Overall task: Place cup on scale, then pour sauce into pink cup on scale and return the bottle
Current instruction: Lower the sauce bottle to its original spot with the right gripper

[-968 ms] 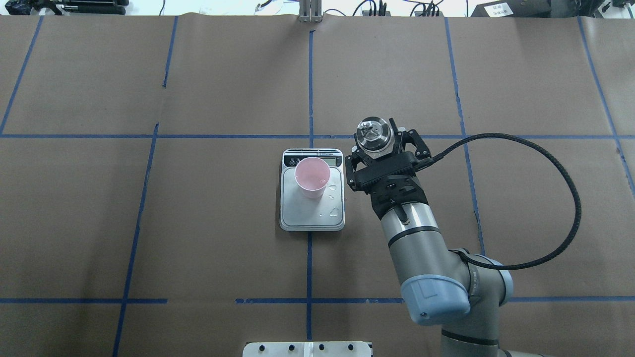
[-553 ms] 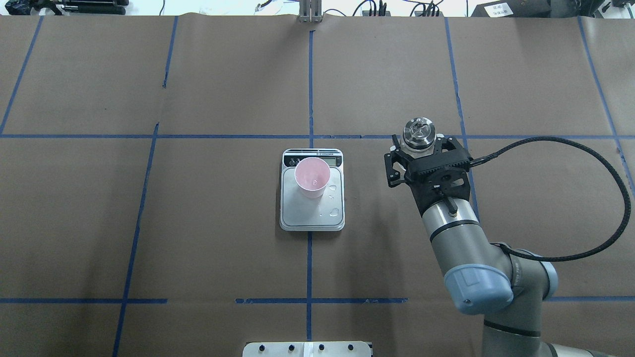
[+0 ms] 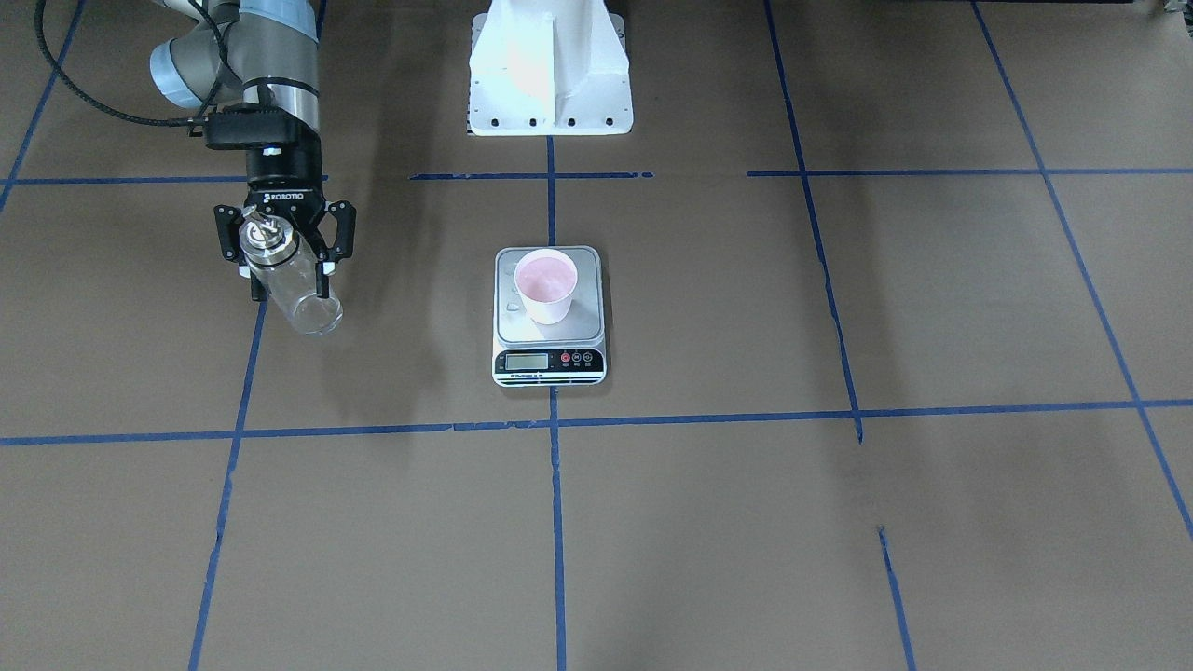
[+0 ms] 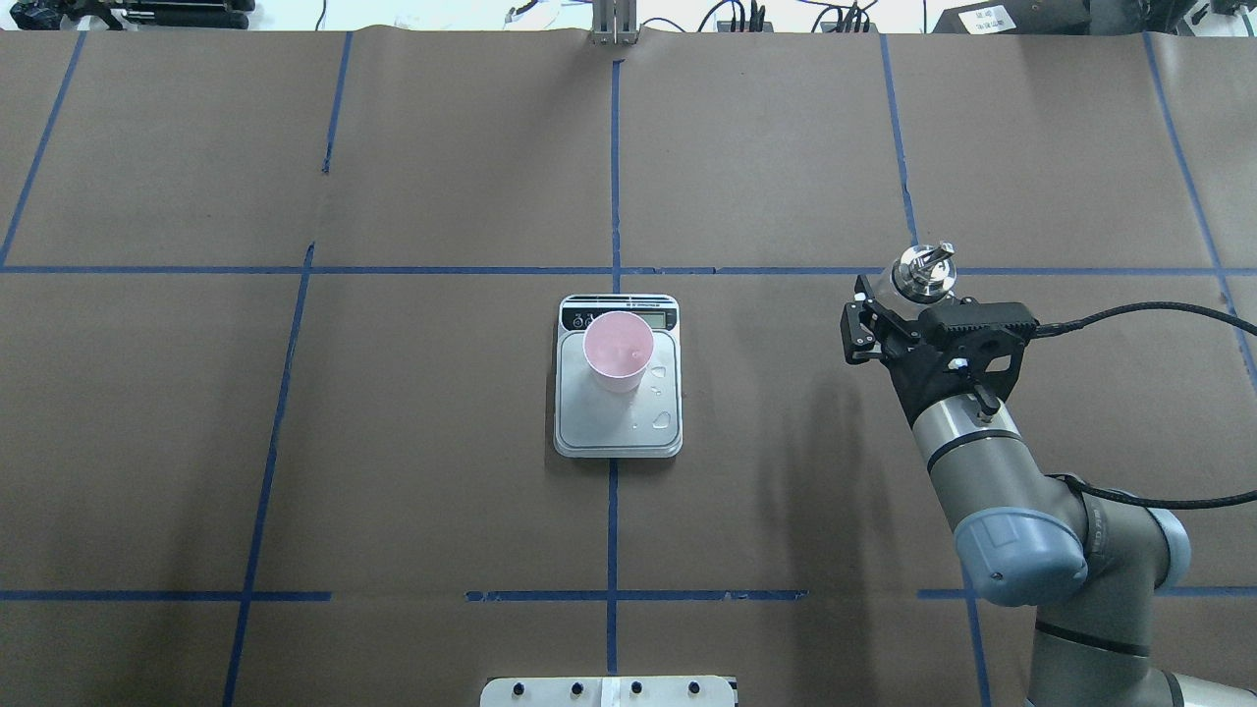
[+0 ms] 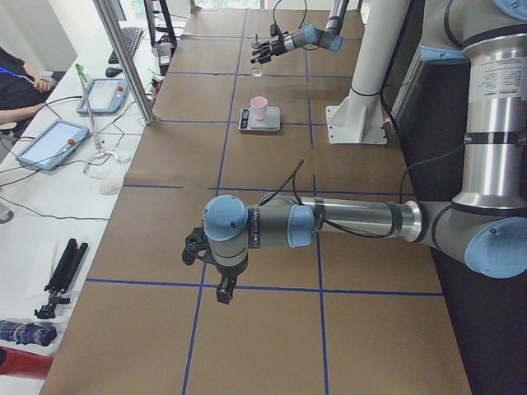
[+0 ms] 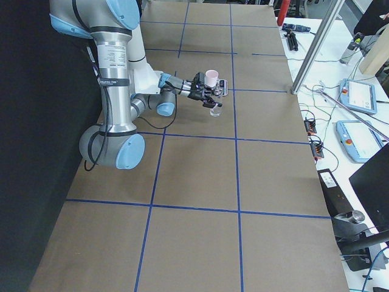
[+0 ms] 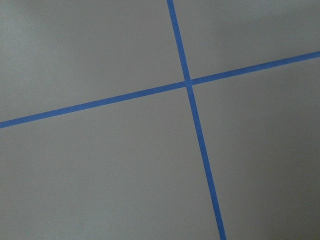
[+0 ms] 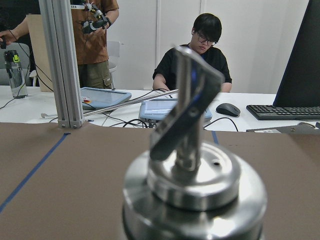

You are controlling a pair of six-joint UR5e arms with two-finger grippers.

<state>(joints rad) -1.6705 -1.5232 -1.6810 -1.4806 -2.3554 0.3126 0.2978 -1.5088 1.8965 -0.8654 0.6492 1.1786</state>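
Two steps look done: cup [image 4: 618, 349] on scale [image 4: 609, 429], sauce poured. Right gripper [image 3: 287, 266] clamps bottle [image 3: 308, 308], return pending; left gripper [image 5: 221, 284] unreadable.

From overhead my right gripper [image 4: 908, 299] hides the bottle [image 4: 921, 272] below its cap, the display on the scale [image 3: 580, 322] is too small to read, and my left gripper [image 5: 222, 288] is out of view.

Overhead behind my shoulders, looking down; front camera faces me, steep; both share flat steel-topped scale [image 4: 601, 424]. Side cameras at ends of brown paper-covered table [image 4: 442, 177].
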